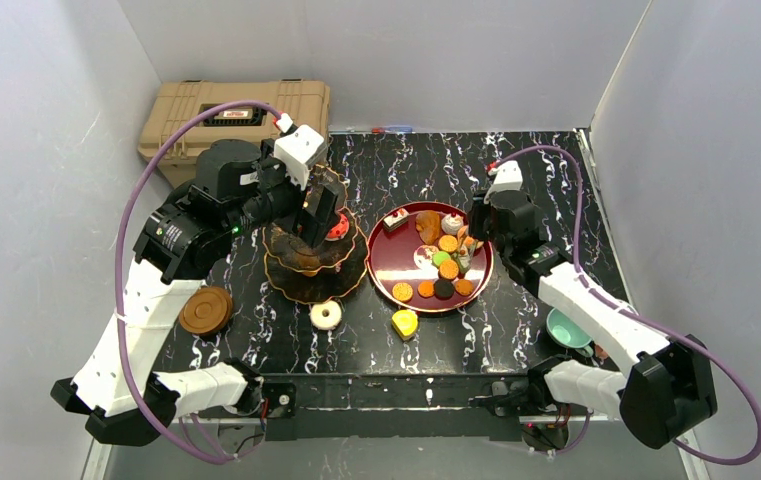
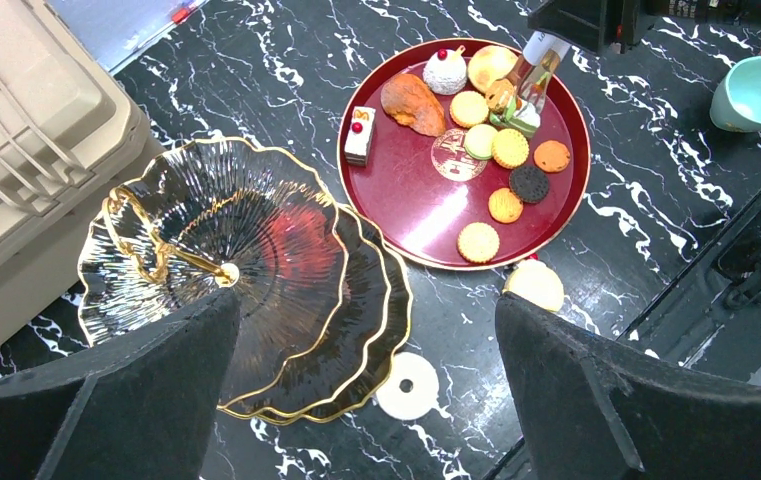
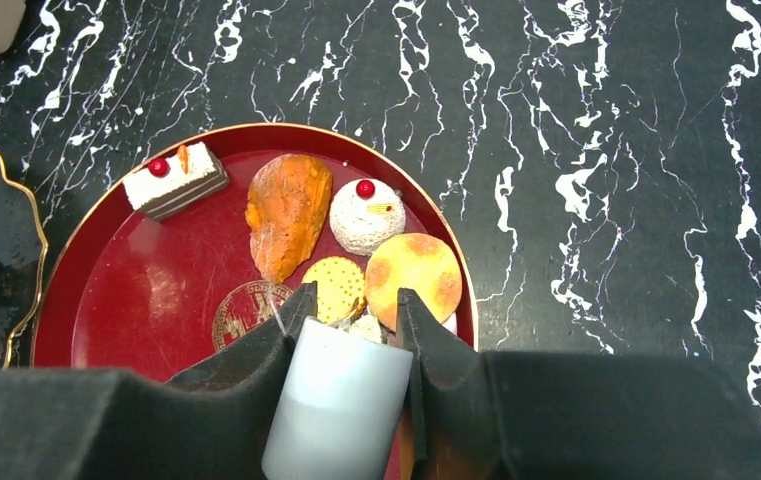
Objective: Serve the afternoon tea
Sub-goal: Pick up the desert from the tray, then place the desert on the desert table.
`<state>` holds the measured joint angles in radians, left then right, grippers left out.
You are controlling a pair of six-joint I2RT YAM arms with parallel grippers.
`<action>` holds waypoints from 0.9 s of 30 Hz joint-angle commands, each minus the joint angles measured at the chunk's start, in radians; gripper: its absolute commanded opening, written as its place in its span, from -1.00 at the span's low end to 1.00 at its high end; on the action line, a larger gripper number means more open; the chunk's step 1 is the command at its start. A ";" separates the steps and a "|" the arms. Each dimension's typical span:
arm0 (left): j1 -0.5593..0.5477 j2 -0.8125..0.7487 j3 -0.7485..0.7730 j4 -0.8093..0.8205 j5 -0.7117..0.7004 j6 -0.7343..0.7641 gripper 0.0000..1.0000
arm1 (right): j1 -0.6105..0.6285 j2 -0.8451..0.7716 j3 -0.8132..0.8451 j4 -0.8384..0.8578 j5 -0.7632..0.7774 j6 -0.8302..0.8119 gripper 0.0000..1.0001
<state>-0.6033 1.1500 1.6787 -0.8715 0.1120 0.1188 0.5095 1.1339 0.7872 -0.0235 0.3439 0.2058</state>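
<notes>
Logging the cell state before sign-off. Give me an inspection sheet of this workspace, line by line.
Surface: black marble table; donut and yellow cake lie loose.
Job's things: red tray holding sweets; three-tier stand; saucers left; teal cup right.
Clutter: tan case, back left.
End effectors: left end effector open above stand; right end effector shut on pale cylinder over tray.
Cables: purple loop on each arm.
Surroundings: white walls.

A large tan ribbed plastic case (image 1: 186, 115) with dark latches sits at the far left corner, on the black white-veined marble-patterned table (image 1: 556, 190). A round glossy red tray (image 1: 388, 258) with a gold centre emblem lies mid-table. Red and blue pens (image 1: 388, 130) lie along the far edge. Plain grey-white walls (image 1: 56, 100) enclose the scene.
</notes>
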 commanded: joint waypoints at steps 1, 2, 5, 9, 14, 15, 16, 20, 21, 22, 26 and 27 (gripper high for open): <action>0.007 -0.011 0.031 0.005 -0.003 -0.001 0.96 | -0.005 -0.029 -0.022 0.000 -0.013 -0.011 -0.57; 0.007 -0.011 0.029 0.007 -0.002 -0.001 0.96 | -0.005 -0.034 -0.019 -0.001 -0.011 -0.017 -0.64; 0.007 -0.012 0.033 0.007 -0.003 -0.001 0.96 | -0.005 -0.053 0.003 -0.017 -0.011 -0.031 -0.69; 0.007 -0.010 0.046 0.008 -0.010 0.003 0.96 | -0.005 -0.089 0.057 -0.046 -0.044 -0.037 -0.67; 0.007 -0.017 0.062 0.007 -0.033 0.007 0.96 | -0.004 -0.114 0.190 -0.087 -0.172 -0.016 -0.67; 0.007 -0.021 0.062 0.007 -0.045 0.006 0.96 | -0.004 -0.111 0.218 -0.090 -0.220 0.004 -0.67; 0.007 -0.025 0.060 0.005 -0.053 0.005 0.96 | -0.005 -0.105 0.241 -0.086 -0.253 0.020 -0.67; 0.031 -0.034 0.049 0.002 -0.090 -0.014 0.96 | 0.013 -0.078 0.324 -0.048 -0.358 0.080 -0.68; 0.054 -0.031 0.052 -0.003 -0.089 -0.025 0.96 | 0.030 -0.067 0.345 -0.043 -0.368 0.087 -0.68; 0.087 -0.024 0.056 -0.011 -0.077 -0.036 0.96 | 0.061 -0.053 0.368 -0.042 -0.358 0.085 -0.69; 0.243 0.005 0.081 -0.038 0.010 -0.066 0.96 | 0.229 0.021 0.474 -0.054 -0.269 0.040 -0.70; 0.276 0.011 0.086 -0.044 0.028 -0.072 0.96 | 0.287 0.041 0.498 -0.058 -0.254 0.032 -0.70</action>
<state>-0.4335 1.1439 1.7195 -0.8780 0.0769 0.0849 0.6468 1.1187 1.1744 -0.1310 0.0715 0.2573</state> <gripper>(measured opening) 0.981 0.396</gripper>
